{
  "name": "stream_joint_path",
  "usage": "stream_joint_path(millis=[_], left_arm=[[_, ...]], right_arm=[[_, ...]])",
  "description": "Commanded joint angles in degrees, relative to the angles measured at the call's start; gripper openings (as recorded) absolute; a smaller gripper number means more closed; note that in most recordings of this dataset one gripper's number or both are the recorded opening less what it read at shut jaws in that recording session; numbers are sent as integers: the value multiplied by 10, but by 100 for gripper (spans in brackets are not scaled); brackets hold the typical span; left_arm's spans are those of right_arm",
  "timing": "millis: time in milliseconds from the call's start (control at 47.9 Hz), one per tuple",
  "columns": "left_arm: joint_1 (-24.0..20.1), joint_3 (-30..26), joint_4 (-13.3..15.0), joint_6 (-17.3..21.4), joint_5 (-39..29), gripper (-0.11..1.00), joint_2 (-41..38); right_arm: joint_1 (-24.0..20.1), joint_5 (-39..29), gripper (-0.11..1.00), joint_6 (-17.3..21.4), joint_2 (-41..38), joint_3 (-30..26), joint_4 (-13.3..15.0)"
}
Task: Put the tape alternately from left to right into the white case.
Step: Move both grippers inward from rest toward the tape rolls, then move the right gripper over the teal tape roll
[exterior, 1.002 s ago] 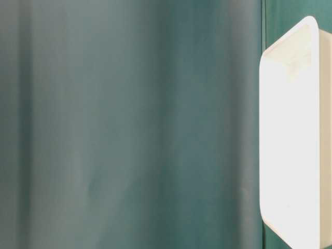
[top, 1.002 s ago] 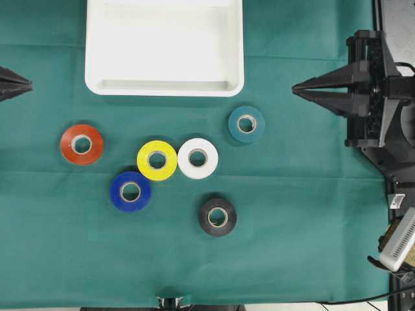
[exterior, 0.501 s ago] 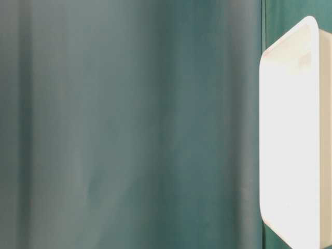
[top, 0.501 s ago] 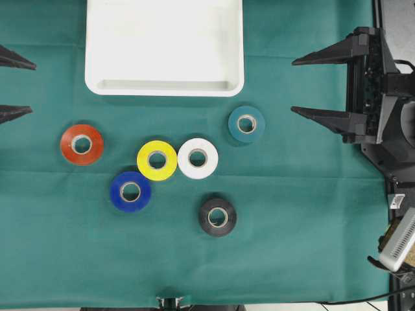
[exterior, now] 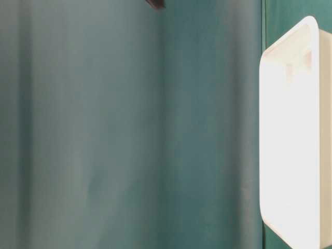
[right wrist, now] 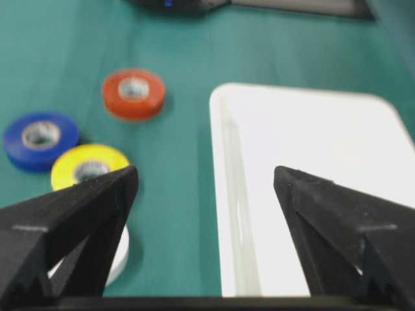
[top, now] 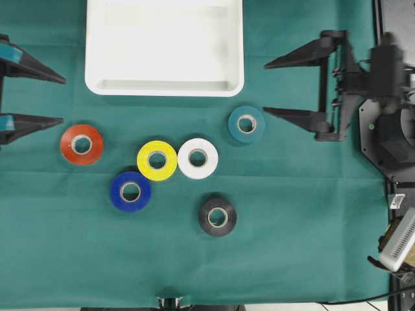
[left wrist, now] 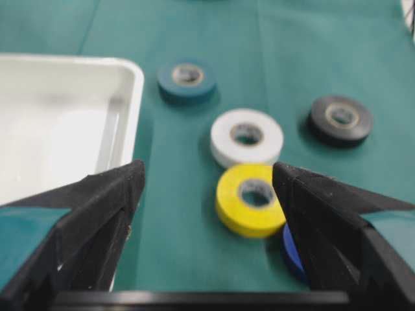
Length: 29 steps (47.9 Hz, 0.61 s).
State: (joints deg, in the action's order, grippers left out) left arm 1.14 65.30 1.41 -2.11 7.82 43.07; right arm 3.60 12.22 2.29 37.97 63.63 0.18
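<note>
The white case (top: 165,88) lies empty at the top middle of the green cloth. Several tape rolls lie flat below it: red (top: 82,144), blue (top: 130,191), yellow (top: 157,160), white (top: 198,158), black (top: 217,216) and teal (top: 246,124). My left gripper (top: 63,100) is open at the left edge, just up and left of the red roll, holding nothing. In the left wrist view its jaws (left wrist: 207,168) frame the yellow roll (left wrist: 253,201). My right gripper (top: 264,88) is open and empty, its lower finger just right of the teal roll. In the right wrist view it (right wrist: 205,172) straddles the case's rim (right wrist: 224,194).
The green cloth (top: 305,214) covers the whole table, with bare cloth along the front and right of the rolls. The right arm's base and some equipment (top: 397,240) stand off the cloth's right edge. The table-level view shows only cloth, the case's end (exterior: 290,129) and a small dark tip at the top edge.
Both grippers went from shut to wide open. Both have since moved inward toward the middle of the table. The rolls and the case have not moved.
</note>
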Motion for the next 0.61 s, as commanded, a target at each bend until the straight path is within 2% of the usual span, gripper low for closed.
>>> stream_joint_path(millis=[0, 584], left_arm=[[1, -22, 2, 0, -11, 92, -18], [-9, -74, 1, -1, -44, 92, -128]], right_arm=[[1, -16, 80, 1, -25, -32, 0], [0, -24, 80, 0, -184, -108, 0]])
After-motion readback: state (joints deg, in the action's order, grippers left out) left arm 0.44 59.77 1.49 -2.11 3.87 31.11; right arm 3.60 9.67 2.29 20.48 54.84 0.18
